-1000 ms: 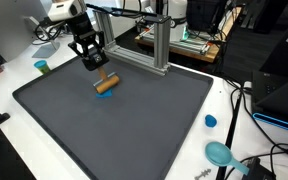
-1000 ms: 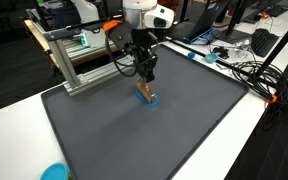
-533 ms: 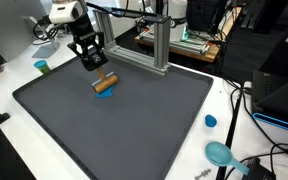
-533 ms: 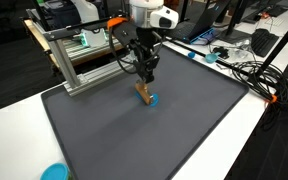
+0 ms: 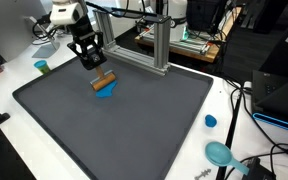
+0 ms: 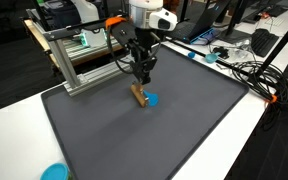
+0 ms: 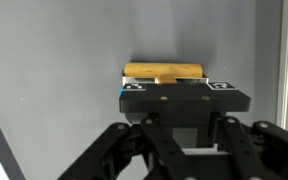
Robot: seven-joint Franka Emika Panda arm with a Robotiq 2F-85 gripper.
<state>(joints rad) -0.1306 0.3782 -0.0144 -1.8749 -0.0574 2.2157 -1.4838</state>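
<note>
Wrist view: claw (image 7: 184, 98) over wooden roller (image 7: 164, 70)

Robotics lab, by my notes. An aluminium-profile frame (image 5: 156, 45) stood at the back of a white bench (image 6: 14, 118). A dark work mat (image 5: 124, 125) covered the top. Loose cables (image 6: 246, 72) trailed off one edge (more equipment (image 5: 196, 38) crowded the benches behind).

In the wrist view the gripper (image 7: 182, 100) covers the near side of the wooden roller (image 7: 164, 71) and nearly all of the blue piece (image 7: 124, 91) beneath it; in both exterior views its jaws are too small to judge their gap; in an exterior view a blue-lidded tub (image 6: 54, 172) is cut by the bottom edge.
</note>
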